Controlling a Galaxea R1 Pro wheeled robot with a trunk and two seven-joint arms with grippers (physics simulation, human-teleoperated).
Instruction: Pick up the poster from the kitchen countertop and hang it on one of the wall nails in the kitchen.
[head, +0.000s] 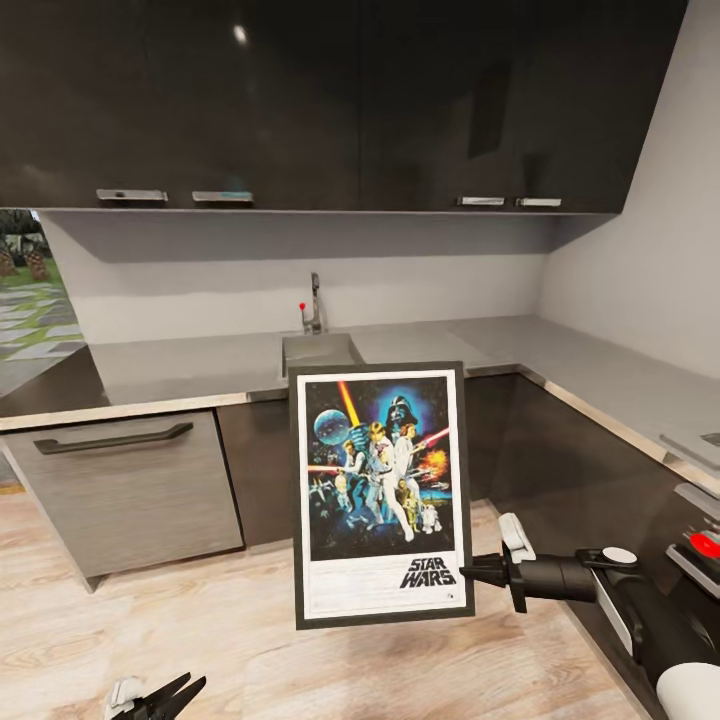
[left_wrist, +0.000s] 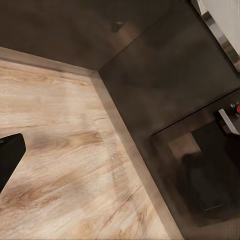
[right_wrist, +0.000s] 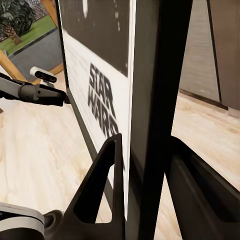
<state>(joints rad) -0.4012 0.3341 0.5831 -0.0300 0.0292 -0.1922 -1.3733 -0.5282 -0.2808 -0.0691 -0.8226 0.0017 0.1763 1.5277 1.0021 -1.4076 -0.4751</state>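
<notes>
1. Nearest to the head camera, at about 7 o'clock in its view, the left gripper (head: 165, 697) hangs low over the wooden floor (head: 200, 640). Its two dark fingers stand apart and it holds nothing.
2. The right gripper (head: 478, 572) reaches in from 4 o'clock and is clenched on the poster (head: 381, 492). In the right wrist view one finger (right_wrist: 102, 185) lies on the printed face and the other on the back, with the frame edge between them.
3. The poster is in the air, in front of the dark cabinets (head: 560, 450) and below the countertop (head: 180, 365). It is no more on the worktop.
4. It stands almost upright, its long axis going from 12 to 6 o'clock. The grip is at its lower right edge, so most of the poster rises above the gripper and to the gripper's left.
5. The right arm is the one carrying it; the left gripper is well apart from it.
6. The poster has a black frame, a white border, colourful figures on dark blue, and "STAR WARS" at the bottom.
7. I cannot make out any nail on the pale grey wall (head: 640, 250), so I judge the next move must first find one.
</notes>
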